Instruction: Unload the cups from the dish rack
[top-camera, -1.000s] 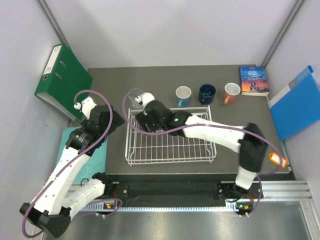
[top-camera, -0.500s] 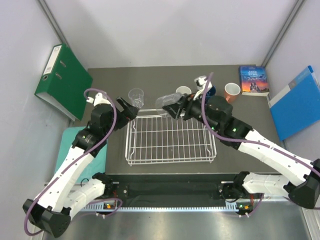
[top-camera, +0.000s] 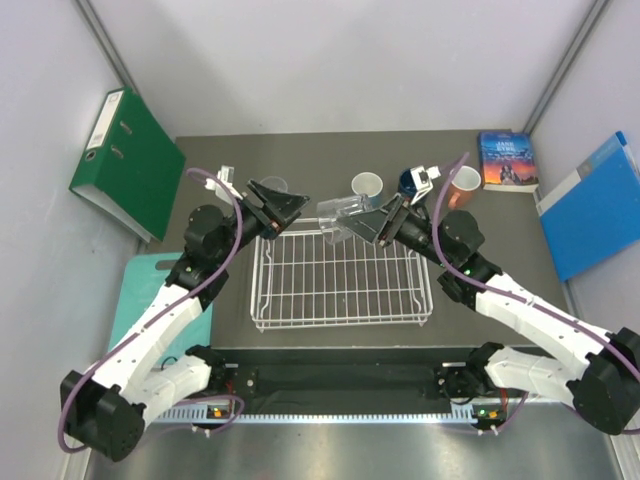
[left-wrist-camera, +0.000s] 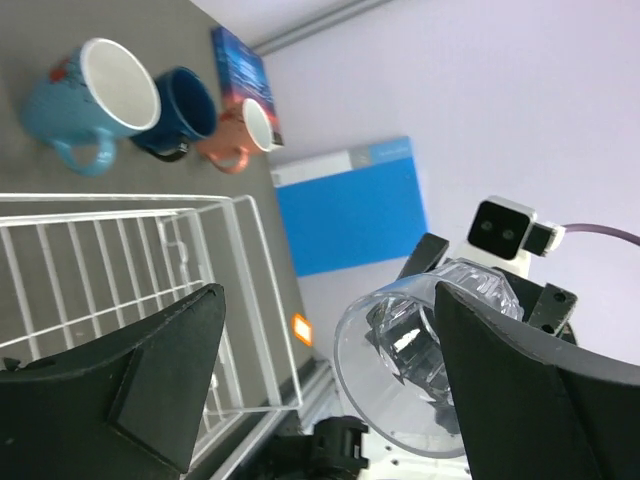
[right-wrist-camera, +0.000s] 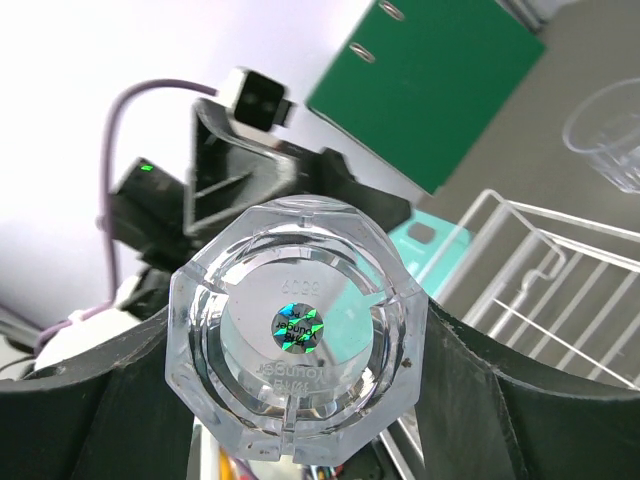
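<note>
My right gripper is shut on a clear glass tumbler and holds it on its side above the far edge of the white wire dish rack. The right wrist view shows the tumbler's base between my fingers. My left gripper is open and faces the tumbler's mouth, its tips just short of it. A second tumbler stands on the table behind the left gripper, also in the right wrist view. Light blue, dark blue and salmon mugs stand beyond the rack.
A book lies at the far right. A blue folder leans on the right wall and a green binder on the left. A teal board lies left of the rack.
My right arm has pulled back to the right with a tumbler, carrying it over the rack's far edge. My left gripper has swung right and now faces the tumbler's mouth.
</note>
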